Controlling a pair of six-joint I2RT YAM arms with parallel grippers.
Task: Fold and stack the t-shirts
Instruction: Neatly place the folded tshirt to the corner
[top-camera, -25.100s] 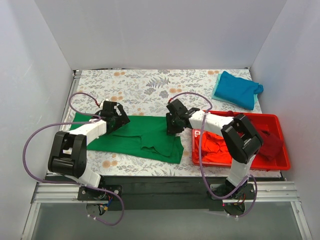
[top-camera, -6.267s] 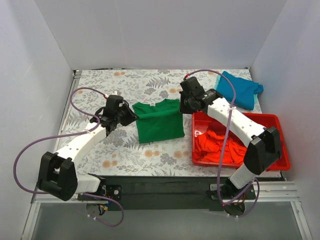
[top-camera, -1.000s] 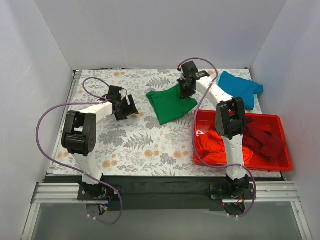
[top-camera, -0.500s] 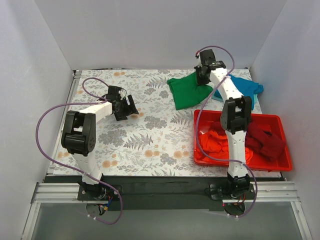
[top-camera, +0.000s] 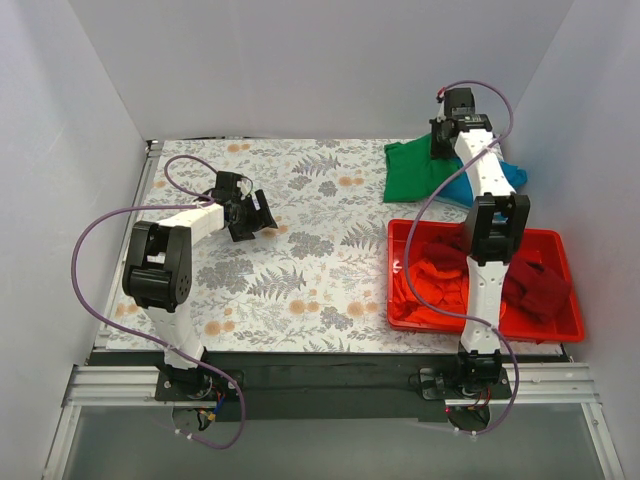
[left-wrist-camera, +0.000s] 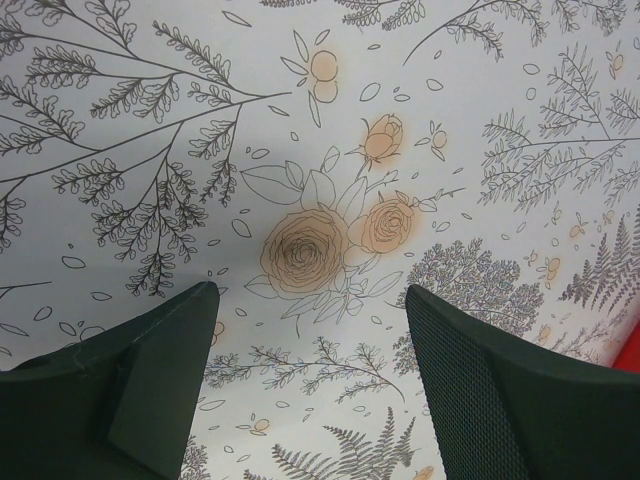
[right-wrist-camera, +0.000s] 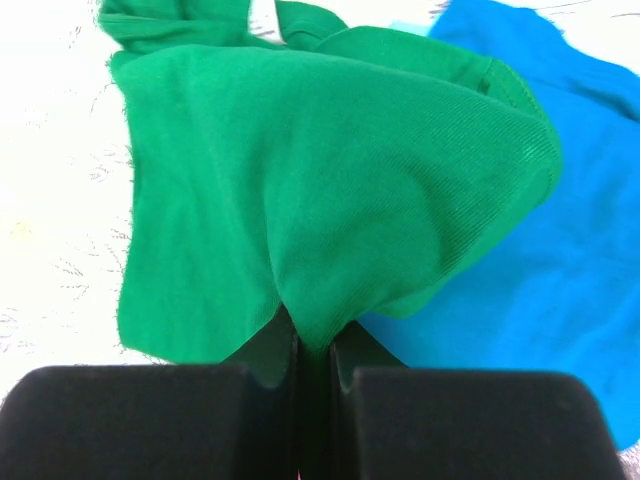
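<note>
**A:** Over at the right gripper (right-wrist-camera: 315, 372), pinching anything?

**B:** Yes. Clamped narrow on a bunched fold of the bright green t-shirt (right-wrist-camera: 330, 180), black fingers (right-wrist-camera: 400, 400) pressed together with only cloth between them.

**A:** And where on the table?

**B:** At the far right corner of the floral tablecloth (top-camera: 300, 280), at the end of an arm stretched long from the near edge. Fans out loosely from the pinch, with hemmed edges bunched at the far end in the wrist view.

**A:** Clear of the teal blue t-shirt (top-camera: 505, 176)?

**B:** No, overlaps it. Covers its left part and leaves teal visible to the right and along the near side of the green. Cannot tell whether resting on it or held just above.

**A:** Rest of the shirts?

**B:** In the red plastic tray (top-camera: 420, 326), at the near right of the table. Orange-red t-shirt (top-camera: 430, 285) crumpled in the left half, dark maroon t-shirt (top-camera: 540, 285) in the right half, touching each other, both partly hidden under the right arm's links.

**A:** And the left gripper (left-wrist-camera: 310, 295)?

**B:** Spread wide, with nothing between its fingers. Hovers over bare tablecloth on the left side, well apart from all four shirts. Looks down at a slant on a printed pair of orange roses (left-wrist-camera: 335, 240), framed between the two dark fingertips. Just a sliver of red at the right edge of that wrist view, too small to name.
</note>
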